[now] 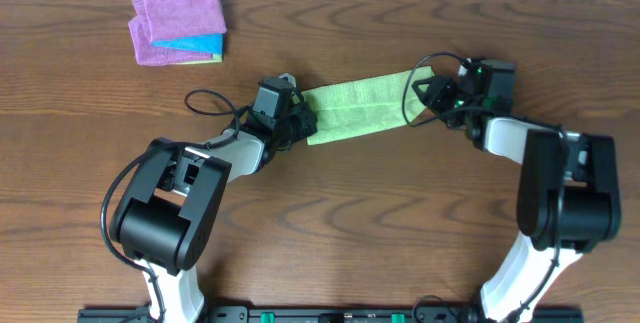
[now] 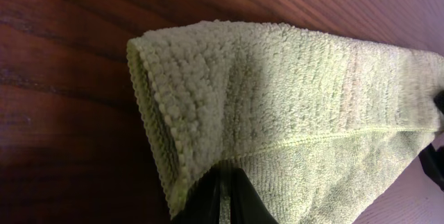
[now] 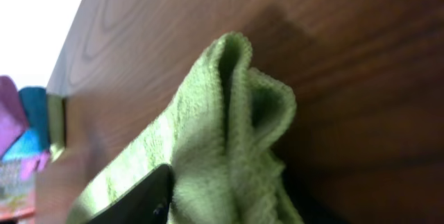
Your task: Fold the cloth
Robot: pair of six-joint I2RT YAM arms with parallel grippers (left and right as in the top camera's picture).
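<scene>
The left gripper [image 1: 300, 120] and the right gripper [image 1: 424, 95] each pinch one end of the green cloth [image 1: 358, 108]. If one end slips out, the layers may open.

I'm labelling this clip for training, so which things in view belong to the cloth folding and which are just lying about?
In the job:
long green microfibre cloth
left fingers, gripping one end of it
right fingers, gripping the other end

Lying about:
stack of folded purple, blue and yellow cloths, at the far-left corner of the brown wooden table
</scene>
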